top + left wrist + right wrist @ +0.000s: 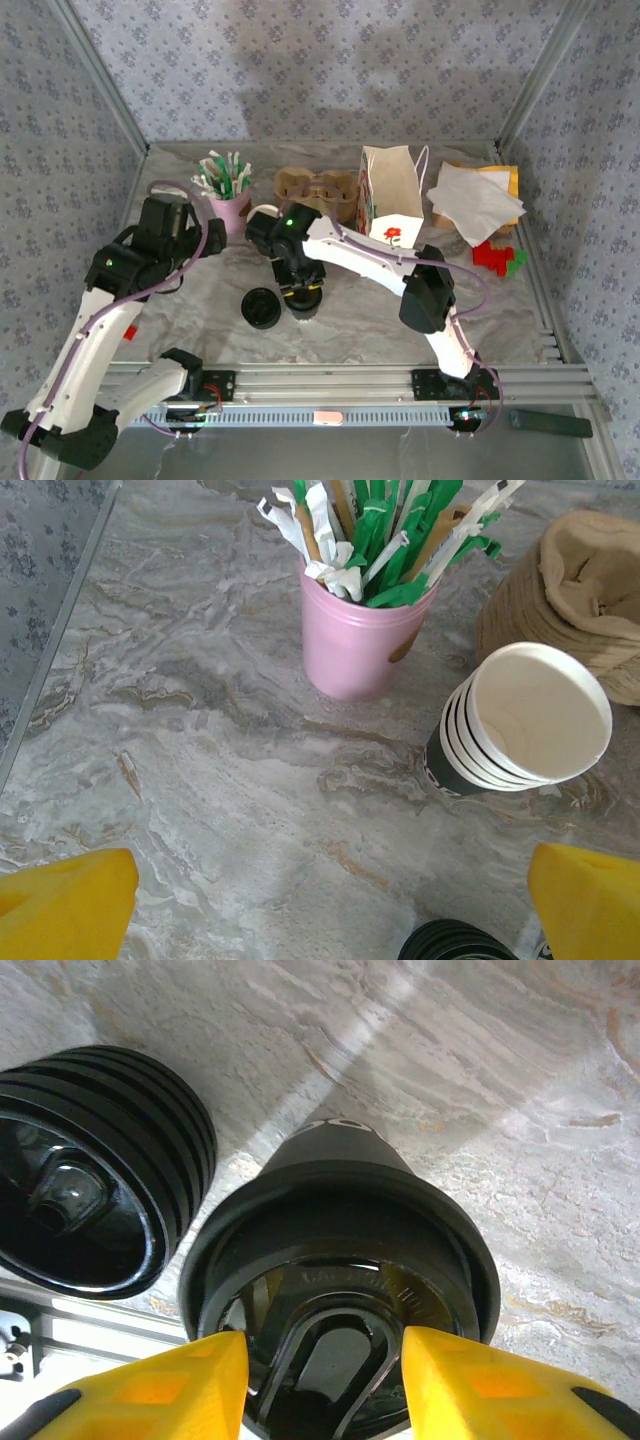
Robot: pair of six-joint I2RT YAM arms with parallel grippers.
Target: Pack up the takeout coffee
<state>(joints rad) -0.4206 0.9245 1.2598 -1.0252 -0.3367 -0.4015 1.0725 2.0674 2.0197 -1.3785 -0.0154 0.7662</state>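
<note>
Looking down past the right claw (325, 1385): takeout coffee (340, 1210) directly beneath it, upright on the marble table (520, 1080), black lid on. Yellow fingers (150, 1390) parted, one over each side of that lid, tips overlapping its rim. Gripping, or merely poised there? Cannot tell from this angle. Just to the left of the claw, pile of black lids (85, 1175), close beside the coffee.

Over to the left claw (328, 905): spread wide, holding nothing, bare table between the two yellow tips. Ahead of it and to the right, stack of white paper cups (525, 725), open mouth in plain view. Farther ahead, pink cup (355, 645), upright, crammed with green and white wrapped sticks. Off to the right beyond the stack, brown cardboard carrier (590, 580). Edge of the black lids peeking in near the claw's right tip.

From above, white paper bag (392, 195) with a red flower, standing beyond the right claw and to its right, well apart from the coffee.
</note>
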